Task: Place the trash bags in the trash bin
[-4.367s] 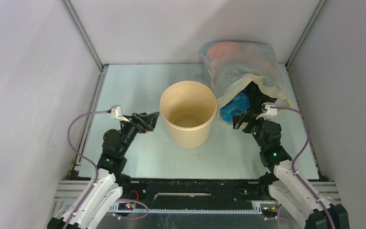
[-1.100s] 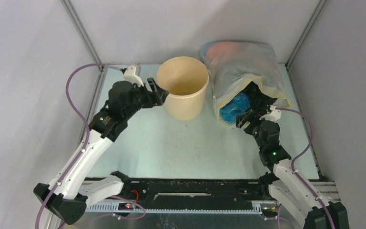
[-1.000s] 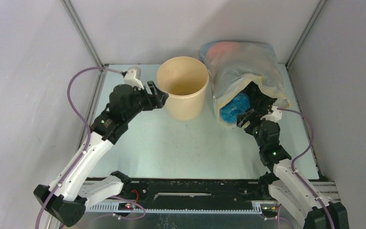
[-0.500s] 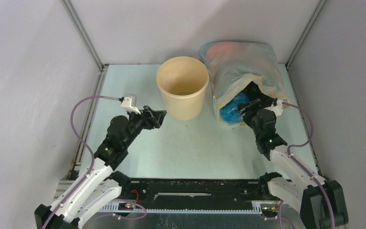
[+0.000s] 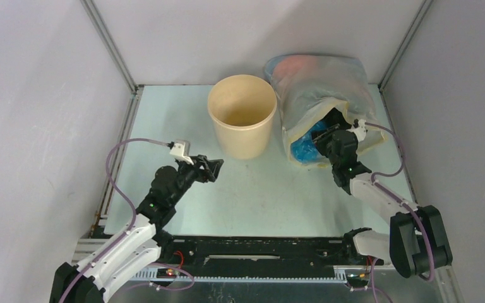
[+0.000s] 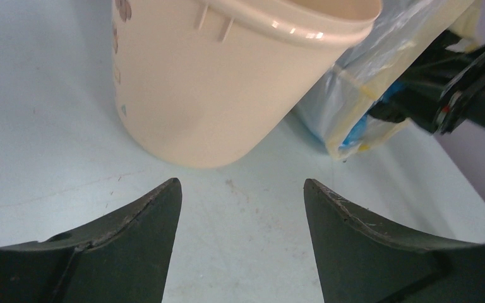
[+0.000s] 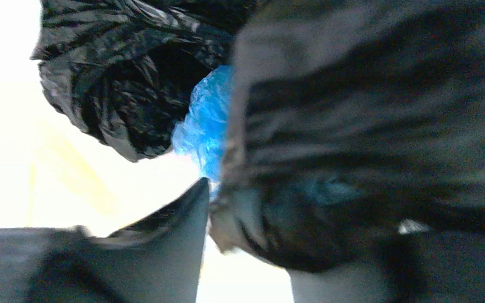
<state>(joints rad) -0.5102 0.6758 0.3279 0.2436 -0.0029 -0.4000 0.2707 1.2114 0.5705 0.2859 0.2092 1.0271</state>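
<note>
Right end effector: reached into the mouth of the cloudy sack at the far right corner of the desk. The jaws stand partway together with crumpled film bunched between them. Whether they truly pinch it cannot be told from the wrist view.
Left end effector: spread wide and carrying nothing, well above the near-left part of the desk, facing the bin's wall.
Trash bags: light-blue film lying in the sack's mouth, pressed against black film; not yet in the bin.
Trash bin: upright at the middle of the desk's far edge, just left of the sack; nothing visible inside.
Step in hand: judged to be the grasp of the blue film inside the sack.
Good practice: gather a thick fold of blue film only, keeping clear of the black film and the sack's own wall. Withdraw along the line of the mouth, then rise above the rim before crossing to the bin.
Likely fault: a thin pinch slips, or the sack drags along.
</note>
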